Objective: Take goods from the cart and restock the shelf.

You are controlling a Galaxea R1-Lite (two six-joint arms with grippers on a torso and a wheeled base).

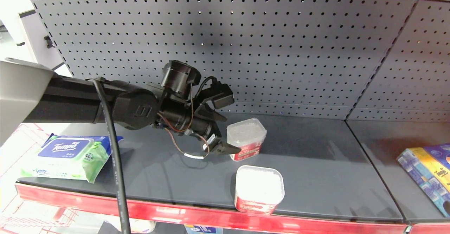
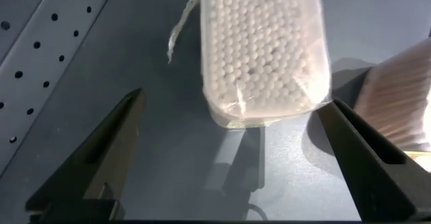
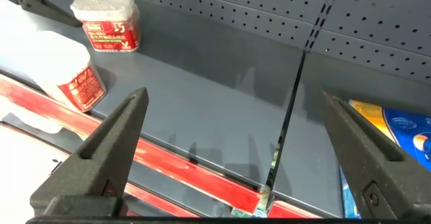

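Two clear tubs of cotton swabs with red labels stand on the grey shelf [image 1: 316,163]. The rear tub [image 1: 246,138] is mid-shelf, the front tub [image 1: 259,190] near the red front edge. My left gripper [image 1: 225,132] is open just left of the rear tub, its fingertips beside the tub and apart from it. In the left wrist view the left gripper [image 2: 232,163] holds nothing, and the rear tub [image 2: 262,49] lies just beyond the fingertips. My right gripper [image 3: 232,150] hangs open over the shelf's front edge; both tubs [image 3: 108,19] [image 3: 64,69] are off to its side.
A green-and-blue pack of wet wipes [image 1: 66,153] lies at the shelf's left end. Blue and yellow tissue packs [image 1: 429,174] lie on the adjoining shelf at right, also the pack [image 3: 397,130]. A perforated back panel [image 1: 246,51] closes the rear.
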